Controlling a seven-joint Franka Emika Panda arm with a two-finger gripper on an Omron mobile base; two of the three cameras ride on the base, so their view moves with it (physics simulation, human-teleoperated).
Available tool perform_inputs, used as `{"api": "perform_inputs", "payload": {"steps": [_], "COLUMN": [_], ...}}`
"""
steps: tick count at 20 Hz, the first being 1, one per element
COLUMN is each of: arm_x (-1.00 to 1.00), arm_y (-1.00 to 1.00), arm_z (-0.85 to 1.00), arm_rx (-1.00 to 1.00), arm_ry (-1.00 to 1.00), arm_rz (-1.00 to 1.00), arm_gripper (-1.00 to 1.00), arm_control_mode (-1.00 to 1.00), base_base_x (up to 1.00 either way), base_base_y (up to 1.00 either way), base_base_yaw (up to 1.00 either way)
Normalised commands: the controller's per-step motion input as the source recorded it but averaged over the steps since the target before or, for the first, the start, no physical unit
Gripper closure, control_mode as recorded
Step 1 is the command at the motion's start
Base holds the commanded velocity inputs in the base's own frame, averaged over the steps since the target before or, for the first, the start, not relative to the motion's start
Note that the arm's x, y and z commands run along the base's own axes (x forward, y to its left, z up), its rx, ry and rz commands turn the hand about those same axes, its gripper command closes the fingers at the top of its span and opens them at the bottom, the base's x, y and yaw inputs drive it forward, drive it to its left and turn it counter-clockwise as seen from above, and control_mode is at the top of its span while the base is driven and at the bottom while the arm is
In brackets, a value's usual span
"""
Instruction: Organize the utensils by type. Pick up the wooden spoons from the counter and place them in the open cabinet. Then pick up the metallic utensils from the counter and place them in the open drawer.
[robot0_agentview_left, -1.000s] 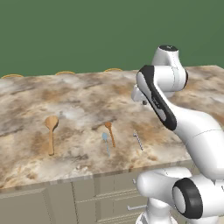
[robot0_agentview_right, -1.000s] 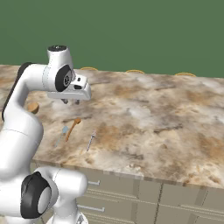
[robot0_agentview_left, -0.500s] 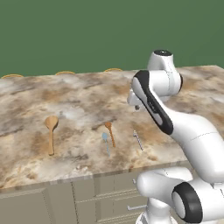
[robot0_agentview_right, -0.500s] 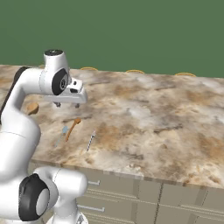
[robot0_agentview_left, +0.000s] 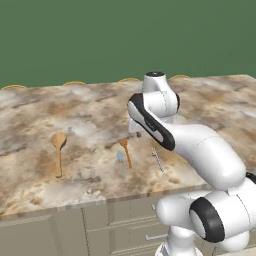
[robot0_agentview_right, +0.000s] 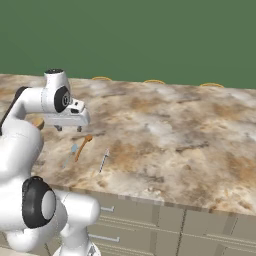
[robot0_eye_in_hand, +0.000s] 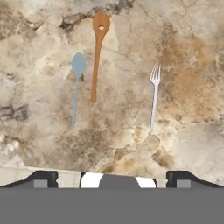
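Right base view shows the tool (robot0_agentview_right: 67, 127) hanging above the desk (robot0_agentview_right: 165, 135), its two short fingers spread well apart and holding nothing. It sits over the front part of the marbled top, high above the area around the darker wooden spoon (robot0_agentview_right: 83, 147), and does not touch any utensil.

I take this darker wooden spoon as the landmark. In the hand view it (robot0_eye_in_hand: 98, 52) lies flat on the stone, with its bowl, which has a small hole, pointing to the top of the picture and its handle pointing toward the tool. The two dark fingertips (robot0_eye_in_hand: 41, 179) stand at the lower edge, wide from each other, with the desk's front edge and my own base between them.

Just beside the darker wooden spoon, on its left in the hand view, lies the small metal spoon (robot0_eye_in_hand: 76, 87) with a pale bluish bowl, almost parallel to it but not touching. On the other side, a little further away, lies the thin grey fork (robot0_eye_in_hand: 154, 96), its tines also pointing to the top.

In the left base view the larger, paler wooden spoon (robot0_agentview_left: 58, 150) lies well apart from the darker wooden spoon (robot0_agentview_left: 125, 151), further left on the desk (robot0_agentview_left: 90, 110), with its round bowl toward the back. All four utensils rest on the desk, near its front edge.
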Motion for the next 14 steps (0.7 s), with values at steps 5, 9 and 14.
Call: {"api": "perform_inputs", "payload": {"steps": [5, 9, 14], "arm_x": [0.47, 0.43, 0.33], "arm_y": [0.25, 0.13, 0.03], "arm_z": [-0.48, -0.44, -0.40], "arm_rx": [0.00, 0.00, 0.00], "arm_ry": [0.01, 0.00, 0.00], "arm_rz": [0.00, 0.00, -0.02], "arm_gripper": [-1.00, -1.00, -1.00], "arm_control_mode": [-1.00, -1.00, -1.00], "base_base_x": [0.00, 0.00, 0.00], "base_base_y": [0.00, 0.00, 0.00], "base_base_yaw": [0.00, 0.00, 0.00]}}
